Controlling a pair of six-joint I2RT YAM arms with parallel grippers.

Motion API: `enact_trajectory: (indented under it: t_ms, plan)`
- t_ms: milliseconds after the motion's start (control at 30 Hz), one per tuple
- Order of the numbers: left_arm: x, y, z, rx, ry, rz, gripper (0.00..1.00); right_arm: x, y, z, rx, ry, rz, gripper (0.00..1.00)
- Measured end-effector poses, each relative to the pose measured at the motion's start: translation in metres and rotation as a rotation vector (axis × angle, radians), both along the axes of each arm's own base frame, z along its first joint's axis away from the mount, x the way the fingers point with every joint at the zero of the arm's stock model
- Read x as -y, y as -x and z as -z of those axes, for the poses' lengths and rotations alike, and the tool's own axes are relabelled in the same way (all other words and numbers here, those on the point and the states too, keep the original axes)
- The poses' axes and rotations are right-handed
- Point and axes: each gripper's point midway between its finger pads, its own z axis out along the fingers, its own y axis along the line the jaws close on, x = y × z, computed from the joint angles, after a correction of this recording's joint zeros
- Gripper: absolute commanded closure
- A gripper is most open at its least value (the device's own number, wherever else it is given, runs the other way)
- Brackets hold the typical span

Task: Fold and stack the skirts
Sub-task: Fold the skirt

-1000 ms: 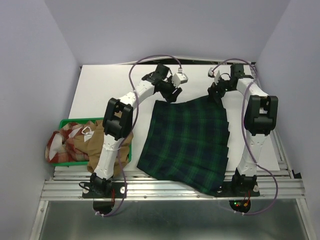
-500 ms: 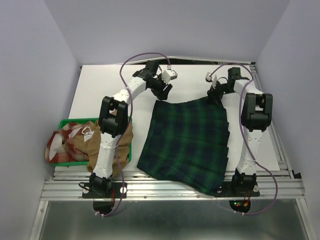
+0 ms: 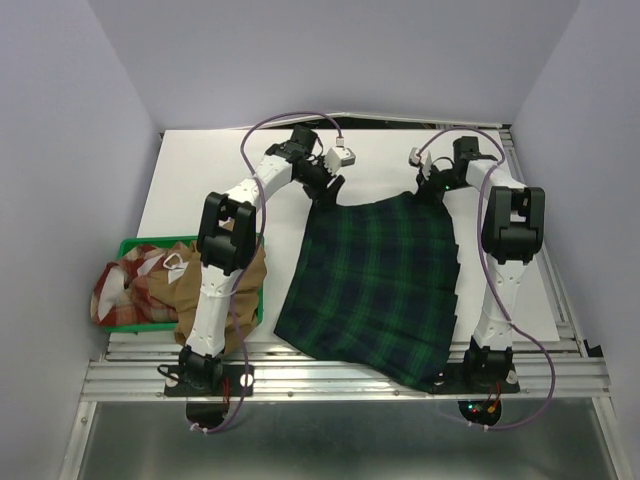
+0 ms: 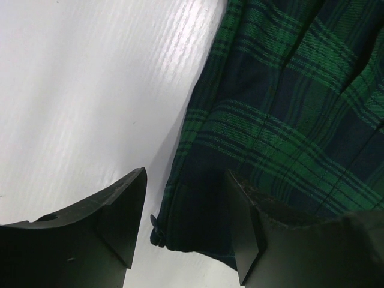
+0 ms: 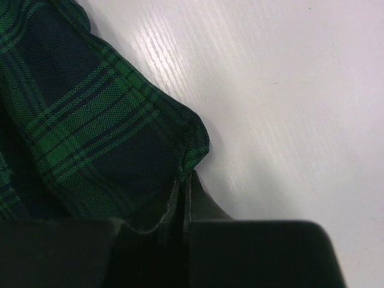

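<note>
- Tartan skirt [image 3: 375,280] lies spread flat on the tabletop [image 3: 200,170] between the two arms, waist edge at the far side.
- Right hand [image 5: 183,195] is pressed together, pinching the skirt's far right corner.
- Left hand [image 4: 186,192] is spread and low over the far left corner. Cloth edge sits between the fingers, nothing gripped.
- Step in hand, judged: grab both far corners to fold the skirt toward the near edge.
- To do it well: drop the left hand so both layers are inside the gap, then close right at the corner, not further in.
- Lift both corners level and evenly, keeping the edge taut.
- Tan skirt [image 3: 250,280] and red checked skirt [image 3: 125,285] are heaped at the green tray [image 3: 135,243], right next to each other, not folded yet.
</note>
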Motion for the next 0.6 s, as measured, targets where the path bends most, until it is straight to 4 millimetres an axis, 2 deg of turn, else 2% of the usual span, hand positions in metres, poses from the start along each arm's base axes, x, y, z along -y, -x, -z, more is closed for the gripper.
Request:
enact_trajectory:
  t_ms: [33,100,133,167,267,333,367,533,567,600]
  plan:
    - [0.001,0.002,0.0,-0.007,0.004,0.004,0.37,0.0,0.0,0.0,-0.002,0.0,0.006,0.99]
    - [0.001,0.005,0.0,-0.022,0.009,0.011,0.45,0.001,-0.002,0.0,-0.004,0.004,0.019,0.99]
    - [0.001,0.007,0.001,-0.028,0.01,0.013,0.51,0.002,-0.002,-0.001,-0.004,0.006,0.026,0.99]
    - [0.001,0.007,0.001,-0.031,0.009,0.013,0.63,0.002,-0.003,-0.001,-0.003,0.007,0.032,0.99]
    - [0.0,0.007,0.005,-0.035,0.002,0.009,0.8,0.006,-0.01,-0.002,0.006,0.019,0.068,0.99]
    - [-0.002,0.005,0.009,-0.04,-0.008,-0.003,0.88,0.009,-0.016,-0.004,0.017,0.025,0.099,0.99]
    - [-0.004,0.003,0.013,-0.04,-0.018,-0.011,0.98,0.01,-0.019,-0.005,0.021,0.027,0.113,0.99]
    - [-0.002,-0.021,0.016,-0.006,-0.012,-0.068,1.0,0.015,-0.05,-0.028,0.075,0.02,0.236,0.99]
    - [-0.003,-0.026,0.014,0.001,-0.001,-0.086,1.0,0.016,-0.059,-0.037,0.098,0.016,0.26,0.99]
    - [-0.003,-0.036,0.008,0.026,0.024,-0.114,1.0,0.017,-0.074,-0.055,0.146,0.002,0.288,0.99]
